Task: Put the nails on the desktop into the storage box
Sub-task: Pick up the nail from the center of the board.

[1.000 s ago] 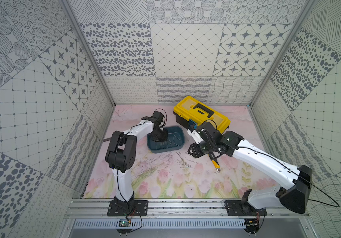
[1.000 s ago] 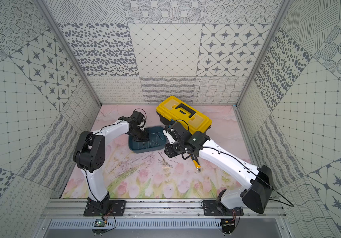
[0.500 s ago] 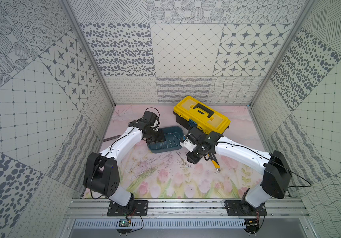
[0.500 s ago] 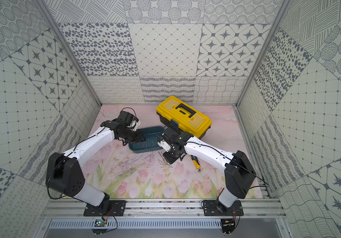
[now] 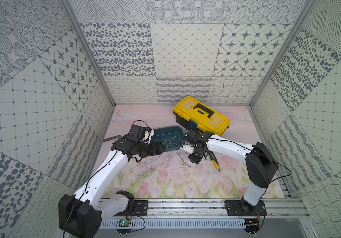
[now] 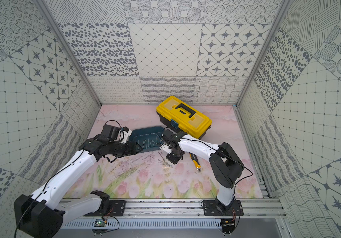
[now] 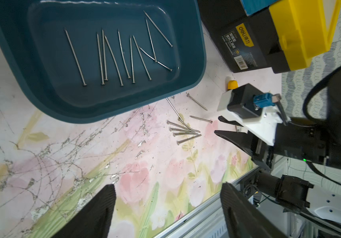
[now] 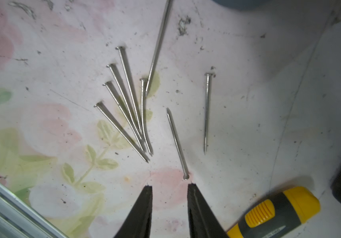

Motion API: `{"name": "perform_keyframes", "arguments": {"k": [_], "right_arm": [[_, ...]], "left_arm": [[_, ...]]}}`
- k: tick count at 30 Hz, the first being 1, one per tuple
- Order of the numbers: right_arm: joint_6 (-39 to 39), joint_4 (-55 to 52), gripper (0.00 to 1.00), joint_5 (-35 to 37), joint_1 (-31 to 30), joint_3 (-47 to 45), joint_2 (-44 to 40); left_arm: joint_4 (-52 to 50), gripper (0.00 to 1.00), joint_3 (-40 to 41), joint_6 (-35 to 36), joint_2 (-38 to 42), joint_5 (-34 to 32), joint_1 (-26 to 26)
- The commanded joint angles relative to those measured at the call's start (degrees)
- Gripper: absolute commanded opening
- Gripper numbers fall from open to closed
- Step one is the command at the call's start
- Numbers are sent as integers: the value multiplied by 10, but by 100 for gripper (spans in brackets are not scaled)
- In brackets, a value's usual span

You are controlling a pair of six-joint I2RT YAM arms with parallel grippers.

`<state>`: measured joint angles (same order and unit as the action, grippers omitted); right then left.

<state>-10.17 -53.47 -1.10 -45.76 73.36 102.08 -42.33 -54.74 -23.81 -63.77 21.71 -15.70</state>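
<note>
The right gripper (image 8: pixel 170 185) is hovering part-open and empty, tips pointing at the head of a lone nail (image 8: pixel 177 144); it should be straddling that shaft squarely before closing. The other nails (image 8: pixel 128 107) are lying fanned on the desktop (image 8: pixel 248 103), just beside the storage box (image 7: pixel 103 111).

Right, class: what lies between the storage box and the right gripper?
Loose nails on the desktop, between storage box and right gripper, clearest in the left wrist view.

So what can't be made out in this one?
Both top views: loose nails too small to count; a box corner hidden under the left arm; knife partly under the right arm.
Right wrist view: knife and one end of the longest nail cut off by edges.
</note>
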Motion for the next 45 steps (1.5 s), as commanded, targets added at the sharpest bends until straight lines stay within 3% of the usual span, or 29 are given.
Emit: {"name": "perform_keyframes", "arguments": {"k": [1,8,20,32,45], "right_arm": [[-29,-1,35,23,4,-8,7],[-36,0,34,22,3,-21,19],[-32,7,34,17,-9,-34,44],[-29,11,30,32,-9,-29,75],[-29,-1,31,75,-13,-12,37]], "left_arm": [[37,97,46,-9,61,49,4],[57,100,84,-26,118,62,3],[42,99,92,-34,128,54,4],[65,96,130,-28,156,97,4],[89,96,138,-27,151,104,3]]}}
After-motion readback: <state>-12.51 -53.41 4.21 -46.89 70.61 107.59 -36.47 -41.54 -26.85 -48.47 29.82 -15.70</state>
